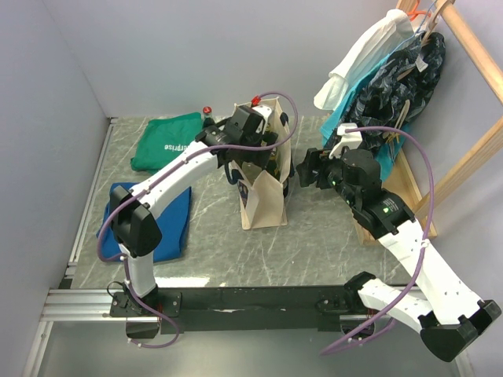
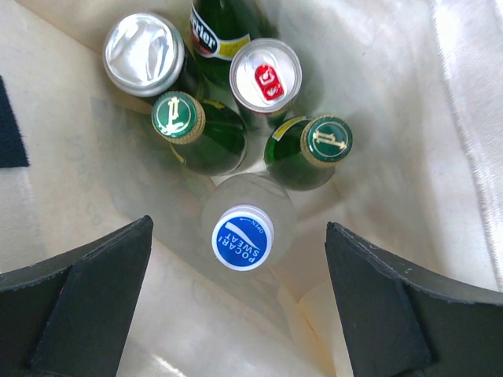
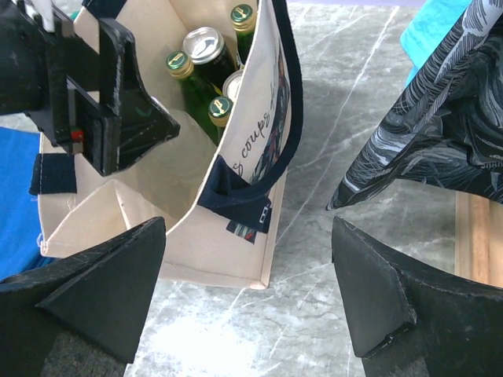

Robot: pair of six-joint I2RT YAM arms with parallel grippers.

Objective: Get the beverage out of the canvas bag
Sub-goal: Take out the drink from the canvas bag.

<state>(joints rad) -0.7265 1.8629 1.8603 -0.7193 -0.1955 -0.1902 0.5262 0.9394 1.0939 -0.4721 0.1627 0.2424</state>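
Bag (image 1: 263,196): upright on counter (image 1: 212,236), mouth open.
Bottle (image 2: 243,237), blue cap: inside bag, among cans (image 2: 144,53) and green bottles (image 2: 179,116).
Left jaws: released, over bag mouth, straddling the cap.
Right jaws: released, beside bag.
Advice: descend straight, clench below cap, lift vertically.

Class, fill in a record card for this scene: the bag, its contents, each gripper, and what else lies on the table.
Bag: canvas bag, upright on the table, mouth open
Contents: blue-capped bottle; two green-capped bottles; silver can; red-tab can; labelled green bottle
Left gripper: open, at the bag's mouth, above the blue-capped bottle, holding nothing
Right gripper: open, beside the bag, holding nothing
Also on the table: green cloth, blue cloth
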